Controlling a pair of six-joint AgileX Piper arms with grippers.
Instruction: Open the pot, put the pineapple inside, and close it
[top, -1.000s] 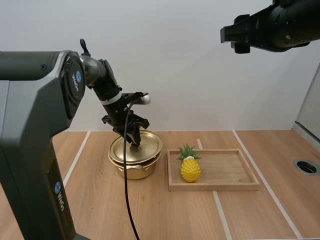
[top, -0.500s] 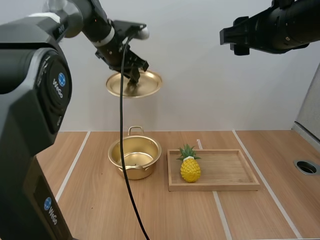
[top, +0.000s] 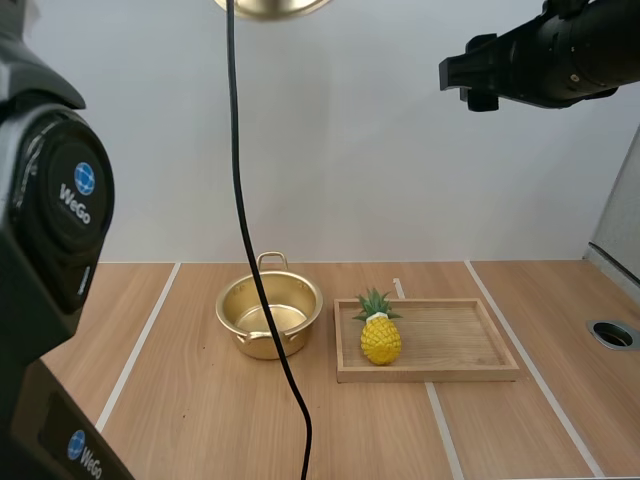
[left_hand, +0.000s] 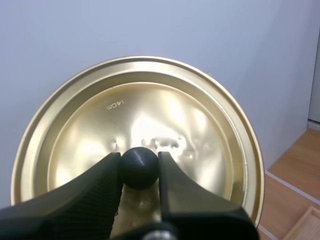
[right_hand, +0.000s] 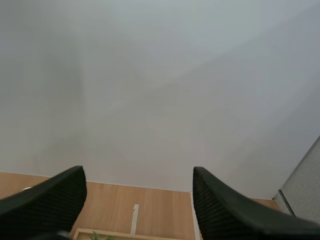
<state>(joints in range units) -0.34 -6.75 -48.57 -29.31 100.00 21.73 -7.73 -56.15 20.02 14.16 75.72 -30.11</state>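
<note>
Pinches the lid (left_hand: 150, 107) by its black knob (left_hand: 139, 167) in the left gripper (left_hand: 139, 161), fingers closed tight on either side. Holds the right gripper (right_hand: 139, 192) spread wide on nothing, high above the table (top: 200, 420). Finds the pot (top: 268, 315) open, with the pineapple (top: 380, 335) upright in the tray (top: 450, 372) just beside it.

Could lose the lid: with a small pinch on a round knob, a swing or tilt may let it slip and drop. Could topple the pineapple with an off-centre grasp, given its narrow base.

Cuts the lid off at the high view's upper edge, leaving a sliver of rim. Cannot judge its tilt from there.
</note>
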